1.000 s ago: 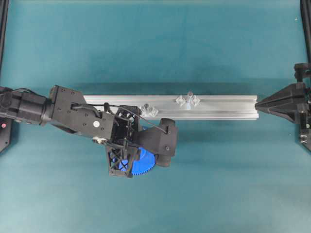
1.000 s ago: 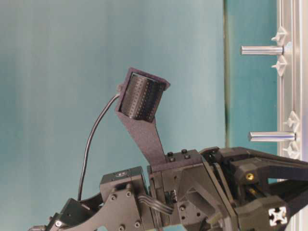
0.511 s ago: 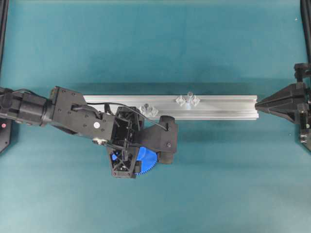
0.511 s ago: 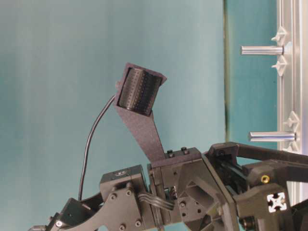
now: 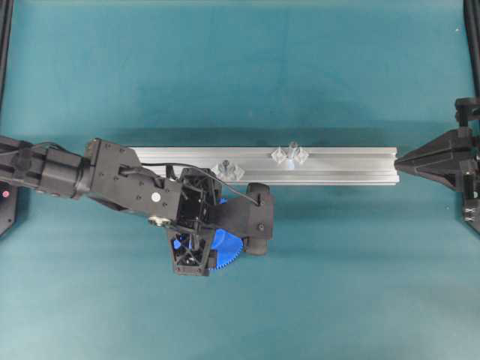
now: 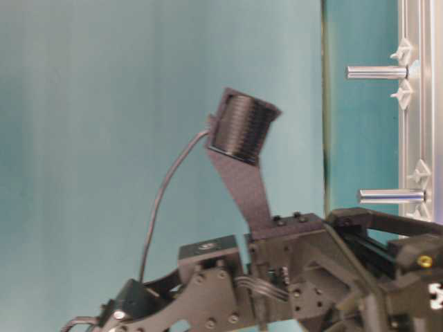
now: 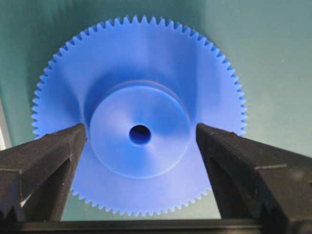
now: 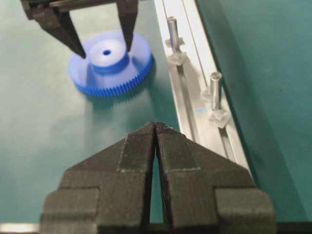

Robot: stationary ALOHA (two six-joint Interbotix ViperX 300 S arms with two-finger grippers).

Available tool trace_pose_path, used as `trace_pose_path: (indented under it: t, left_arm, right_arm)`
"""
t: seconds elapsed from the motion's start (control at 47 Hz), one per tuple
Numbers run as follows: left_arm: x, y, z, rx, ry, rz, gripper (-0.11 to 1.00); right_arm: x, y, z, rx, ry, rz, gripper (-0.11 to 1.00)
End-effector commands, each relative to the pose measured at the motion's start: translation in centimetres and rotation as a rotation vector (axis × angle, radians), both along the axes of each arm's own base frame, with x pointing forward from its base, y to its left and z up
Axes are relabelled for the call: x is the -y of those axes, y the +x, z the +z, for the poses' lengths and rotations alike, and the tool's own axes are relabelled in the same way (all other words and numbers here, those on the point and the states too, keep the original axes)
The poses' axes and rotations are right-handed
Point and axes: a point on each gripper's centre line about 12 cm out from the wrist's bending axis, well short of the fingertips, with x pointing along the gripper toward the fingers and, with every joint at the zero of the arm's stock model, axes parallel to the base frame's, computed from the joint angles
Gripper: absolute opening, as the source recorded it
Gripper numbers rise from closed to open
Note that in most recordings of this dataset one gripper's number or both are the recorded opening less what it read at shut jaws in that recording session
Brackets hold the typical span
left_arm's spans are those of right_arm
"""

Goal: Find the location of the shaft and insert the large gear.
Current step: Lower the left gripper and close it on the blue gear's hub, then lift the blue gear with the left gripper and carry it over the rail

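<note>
The teal table (image 5: 337,285) carries a long aluminium rail (image 5: 352,165) running across the middle of the overhead view. The left arm (image 5: 112,184) reaches in from that view's left, just in front of the rail.

The large gear (image 7: 139,114) lies flat on the table beside the rail, directly beneath the left gripper (image 7: 140,141). The wrist view shows the two black fingers (image 7: 46,156) spread to either side of the raised hub, the left tip just at the hub's edge and the right tip slightly clear of it, so the jaws stand apart and clamp nothing. The gear is bright blue, with fine teeth around its rim and a small round hole in the centre of the hub.

The right gripper (image 8: 156,127) sits at the rail's far end, its jaws pressed together with nothing between them.

On the rail stand two small pins between clear blocks. The shaft (image 5: 292,147) is well apart from the gear; a second pin (image 5: 224,164) stands nearer to it.
</note>
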Motion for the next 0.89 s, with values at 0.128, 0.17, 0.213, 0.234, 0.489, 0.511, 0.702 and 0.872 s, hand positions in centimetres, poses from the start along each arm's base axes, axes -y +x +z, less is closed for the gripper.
trace_pose_path:
  t: [0.128, 0.17, 0.213, 0.234, 0.489, 0.511, 0.702, 0.872]
  left_arm:
    - [0.1, 0.5, 0.4, 0.041, -0.004, 0.001, 0.93]
    - [0.1, 0.6, 0.1, 0.037, -0.004, 0.001, 0.93]
    - [0.1, 0.5, -0.2, 0.031, -0.003, 0.002, 0.93]
    - [0.1, 0.5, -0.3, 0.029, -0.004, 0.004, 0.93]
    - [0.0, 0.3, -0.9, 0.012, -0.001, 0.004, 0.93]
    - [0.0, 0.2, -0.9, 0.011, -0.001, 0.004, 0.93]
    - [0.0, 0.1, -1.0, 0.004, -0.003, 0.012, 0.93]
    - [0.0, 0.0, -1.3, -0.005, -0.002, 0.012, 0.82]
  right_arm:
    - [0.0, 0.2, 0.4, 0.011, 0.005, -0.004, 0.06]
    - [0.1, 0.2, 0.4, 0.011, 0.005, -0.005, 0.06]
    - [0.0, 0.2, 0.3, 0.009, 0.005, -0.004, 0.06]
    - [0.0, 0.2, 0.4, 0.011, 0.005, -0.004, 0.06]
    - [0.0, 0.2, 0.3, 0.009, 0.007, -0.004, 0.06]
    - [0.0, 0.1, 0.3, 0.008, 0.005, -0.004, 0.06]
    - [0.0, 0.1, 0.3, 0.008, 0.005, -0.004, 0.06]
    - [0.0, 0.2, 0.3, 0.006, 0.005, -0.004, 0.06]
